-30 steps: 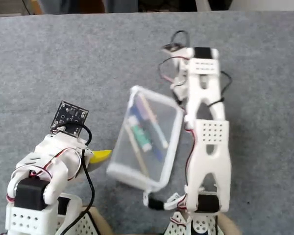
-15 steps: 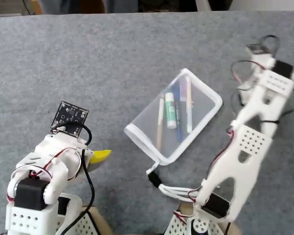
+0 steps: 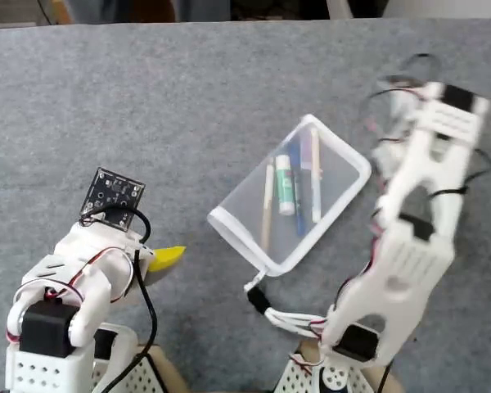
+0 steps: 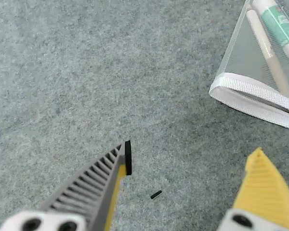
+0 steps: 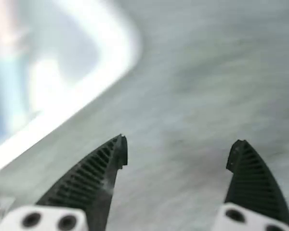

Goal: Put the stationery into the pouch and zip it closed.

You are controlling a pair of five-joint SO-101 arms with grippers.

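**On a grey felt-covered table (image 3: 147, 98), a clear plastic pouch with white edging (image 3: 290, 196) lies packed**

Mid-table, the pouch rests flat and slanted, with a green-labelled white glue stick (image 3: 286, 184) and several slim pens (image 3: 315, 184) side by side inside it. Whether its zip is closed cannot be told. The right gripper (image 5: 180, 144), black jaws spread wide and empty, hangs over bare felt just beside one white-edged corner. The left gripper (image 4: 192, 153), jaws likewise wide and empty, sits near the pouch's opposite end, with a small black fragment (image 4: 155, 195) on the felt between its fingers.
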